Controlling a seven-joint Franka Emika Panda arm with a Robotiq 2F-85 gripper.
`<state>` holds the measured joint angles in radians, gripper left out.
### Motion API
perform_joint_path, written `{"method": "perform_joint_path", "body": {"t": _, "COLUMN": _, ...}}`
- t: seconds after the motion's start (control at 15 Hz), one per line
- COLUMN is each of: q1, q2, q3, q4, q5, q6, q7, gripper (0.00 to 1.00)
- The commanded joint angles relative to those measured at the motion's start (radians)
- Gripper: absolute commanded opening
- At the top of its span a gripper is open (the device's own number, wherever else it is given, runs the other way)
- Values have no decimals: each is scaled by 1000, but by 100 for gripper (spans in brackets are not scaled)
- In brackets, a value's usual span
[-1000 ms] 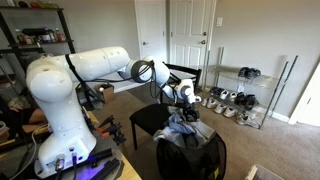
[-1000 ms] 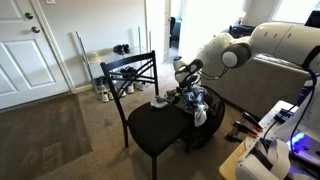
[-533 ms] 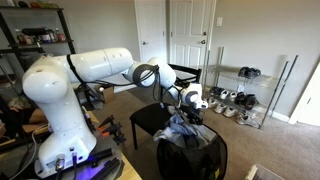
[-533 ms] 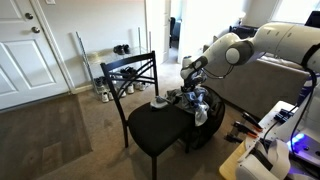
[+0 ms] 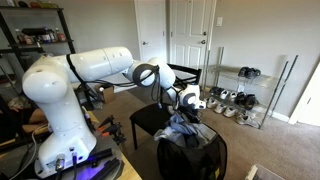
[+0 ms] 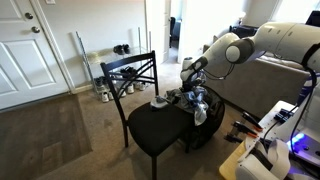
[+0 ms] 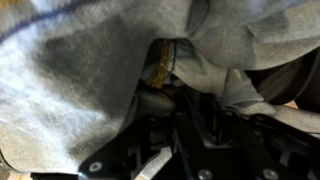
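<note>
My gripper (image 5: 187, 108) is pressed down into a heap of grey and blue clothes (image 5: 184, 128) that tops a black hamper (image 5: 190, 158). The hamper stands beside a black chair (image 5: 148, 120). In the wrist view grey cloth (image 7: 80, 80) fills the frame. A fold of it with a tan label (image 7: 160, 68) bunches between the dark fingers of the gripper (image 7: 185, 98). From the opposite side, the gripper (image 6: 188, 86) sits on the clothes (image 6: 198, 104) just past the chair seat (image 6: 150, 128). The fingertips are buried in fabric.
A small pale object (image 6: 159, 102) lies on the chair seat near the clothes. A metal shoe rack (image 5: 240, 95) stands by the white doors (image 5: 190, 35). A couch (image 6: 255, 85) is behind the hamper, and shelving (image 5: 30, 45) stands behind the arm.
The arm reached further over the hamper and lowered onto the clothes. The jaws have drawn together on the grey cloth.
</note>
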<state>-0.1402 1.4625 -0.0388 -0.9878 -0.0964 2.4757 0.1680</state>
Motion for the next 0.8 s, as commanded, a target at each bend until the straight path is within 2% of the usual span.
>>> {"method": "perform_joint_path", "body": {"t": 0.0, "q1": 2, "q2": -131, "q3": -25, "q4": -233, "q5": -2, "q6": 150, "q7": 54, "gripper": 6}}
{"method": "perform_joint_path", "body": {"t": 0.13, "q1": 12, "q2": -173, "q3": -52, "q4": -316, "q5": -6, "q6": 233, "q7": 96, "gripper": 3}}
{"method": "perform_joint_path", "body": {"t": 0.2, "q1": 19, "q2": -189, "q3": -66, "q4": -359, "q5": -8, "q6": 280, "q7": 115, "gripper": 7}}
{"method": "perform_joint_path", "body": {"t": 0.67, "q1": 87, "q2": -324, "q3": -162, "q4": -667, "q5": -4, "q6": 523, "q7": 220, "gripper": 7}}
{"method": "perform_joint_path", "body": {"t": 0.73, "q1": 121, "q2": -337, "q3": -193, "q4": -706, "q5": 61, "q6": 554, "q7": 182, "gripper": 7}}
